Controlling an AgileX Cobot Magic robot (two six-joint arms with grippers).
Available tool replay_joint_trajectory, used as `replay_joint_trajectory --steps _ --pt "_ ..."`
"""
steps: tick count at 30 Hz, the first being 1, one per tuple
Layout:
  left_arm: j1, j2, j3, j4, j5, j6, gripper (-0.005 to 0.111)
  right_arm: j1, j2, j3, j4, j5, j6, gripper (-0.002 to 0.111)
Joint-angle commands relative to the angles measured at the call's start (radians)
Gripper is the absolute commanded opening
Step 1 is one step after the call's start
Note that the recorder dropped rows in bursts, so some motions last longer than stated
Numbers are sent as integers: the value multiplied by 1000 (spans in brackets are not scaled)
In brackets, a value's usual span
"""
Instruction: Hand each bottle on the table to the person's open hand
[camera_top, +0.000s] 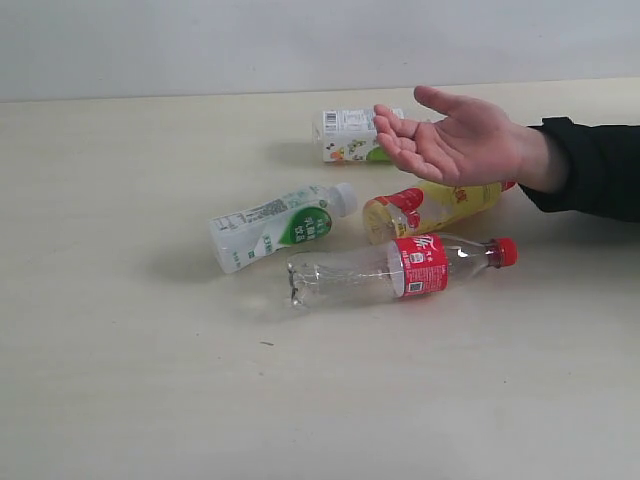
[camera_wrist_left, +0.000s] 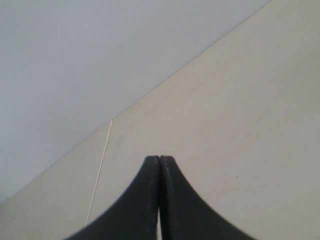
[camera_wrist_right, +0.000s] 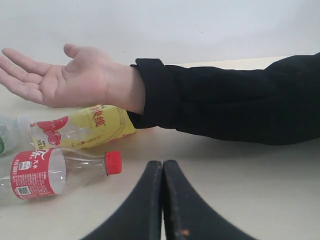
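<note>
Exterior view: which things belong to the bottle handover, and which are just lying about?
Job: clear bottle with red label; yellow bottle; white bottle with green label; second white bottle at the back; person's open hand; table.
Just there: black sleeve; wall; dark speck.

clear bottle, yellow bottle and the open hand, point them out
clear bottle (camera_top: 420, 266), exterior view, on its red label
yellow bottle (camera_top: 445, 208), exterior view, on its yellow side
open hand (camera_top: 450, 145), exterior view, on the palm
</note>
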Motion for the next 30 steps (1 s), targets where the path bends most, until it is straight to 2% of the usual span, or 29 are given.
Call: replay_joint_trajectory --steps 1,9,11,13,15,17,20,24,26,28,30 --pt "-6 -7 0 1 -15 -1 0 -5 4 5 -3 -12 -2 0" --pt "-6 -7 0 9 -17 -1 0 -5 4 5 -3 -12 -2 0" --pt "-6 -7 0 -5 -59 -17 0 -5 4 5 -3 -12 -2 0" --pt "-6 -7 0 -174 -193 -119 0 -5 4 5 -3 -12 -2 0" --pt "-6 -7 0 -428 -302 -326 0 -5 4 5 -3 -12 -2 0" --pt "-6 -7 0 -528 -362 -484 0 -5 4 5 -3 -12 -2 0" --pt "-6 -7 0 -549 -385 -668 0 -5 4 5 -3 -12 -2 0" --pt "-6 -7 0 -549 -448 -702 0 -5 4 5 -3 -12 -2 0" --pt "-6 -7 0 -551 -560 -753 0 -5 4 5 -3 -12 -2 0" --pt "-6 -7 0 -551 -768 -835 0 -5 4 5 -3 -12 -2 0" --pt "-6 -7 0 -580 -967 -833 0 -5 4 5 -3 -12 -2 0"
